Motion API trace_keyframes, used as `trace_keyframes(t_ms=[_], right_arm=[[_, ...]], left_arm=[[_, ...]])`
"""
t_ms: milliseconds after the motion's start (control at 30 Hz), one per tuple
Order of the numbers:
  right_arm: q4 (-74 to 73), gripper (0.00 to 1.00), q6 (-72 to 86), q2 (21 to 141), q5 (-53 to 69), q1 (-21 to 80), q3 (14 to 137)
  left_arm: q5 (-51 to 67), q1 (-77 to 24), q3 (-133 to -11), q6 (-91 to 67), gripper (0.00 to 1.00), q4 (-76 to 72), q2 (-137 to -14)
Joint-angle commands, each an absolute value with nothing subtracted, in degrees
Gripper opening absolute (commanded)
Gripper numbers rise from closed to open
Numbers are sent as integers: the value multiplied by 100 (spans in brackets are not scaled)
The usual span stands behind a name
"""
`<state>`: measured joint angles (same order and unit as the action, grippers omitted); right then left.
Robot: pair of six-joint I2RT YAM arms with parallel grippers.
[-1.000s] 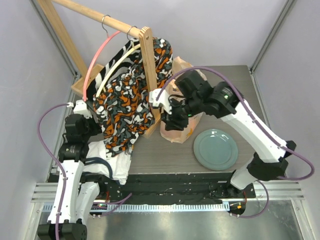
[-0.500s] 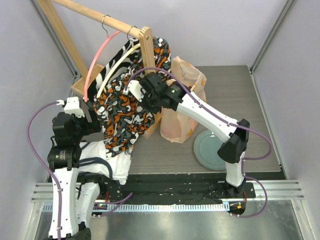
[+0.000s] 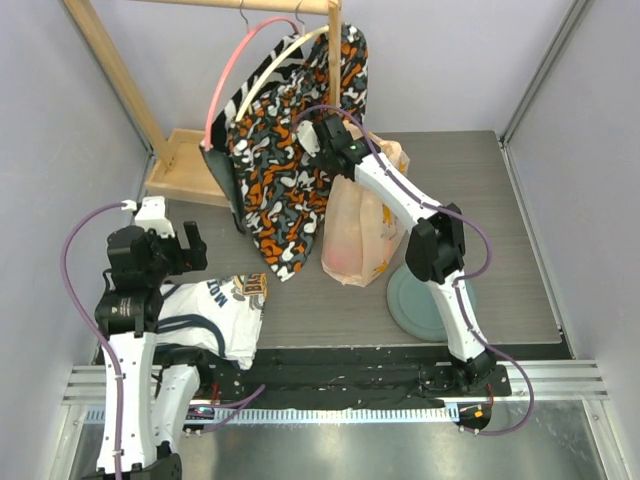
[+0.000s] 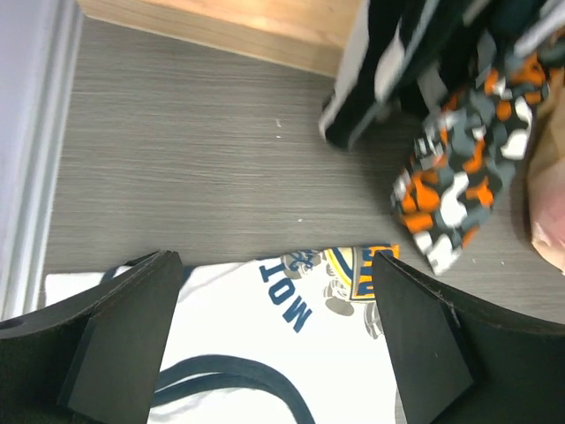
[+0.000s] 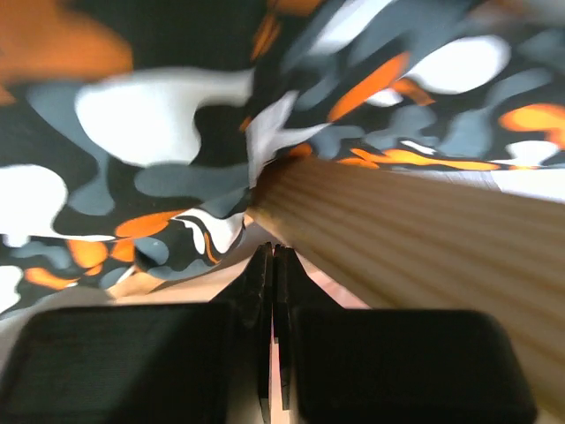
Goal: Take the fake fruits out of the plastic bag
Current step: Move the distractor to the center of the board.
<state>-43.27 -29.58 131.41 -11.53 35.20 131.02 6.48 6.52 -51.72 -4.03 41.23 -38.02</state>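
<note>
The plastic bag [image 3: 360, 225] stands upright mid-table, beige-peach and crinkly; its edge shows in the left wrist view [image 4: 549, 199]. A reddish tint shows through its lower part; no fake fruits are plainly visible. My right gripper [image 3: 322, 135] is shut, raised behind the bag's top, pressed against the wooden post [image 5: 424, 221] and the orange-black-white patterned cloth [image 5: 159, 115]; in its own view [image 5: 273, 265] nothing shows between the jaws. My left gripper [image 3: 172, 245] is open and empty [image 4: 274, 344] over a white printed T-shirt [image 4: 256, 353].
A wooden rack [image 3: 110, 70] with hangers carries the patterned cloth [image 3: 290, 170] right next to the bag. A grey-green plate [image 3: 405, 305] lies at the front right, partly under my right arm. The rack's base [image 3: 185, 165] stands at the back left.
My right arm has swung back and away from the bag's front to the rack's post. The rack and hanging cloth have shifted back and right. The left arm has barely moved.
</note>
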Motion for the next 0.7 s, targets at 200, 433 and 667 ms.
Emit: trace_keyframes(t_ms=[200,433,667], right_arm=[[-4367,35,-2321,11010,664,3551,12720],[-3730,76,-1960,8442,884,3542,11436],[-3102,79,-1811,8041,-387,2586,10371]], left_arm=[[3777,686,-6519,-676,94,3991,-4315],[4396,-768,-8076,-153,90,3990,-5387],[3991,-2432,-10323,-105,92,4298,-7372]])
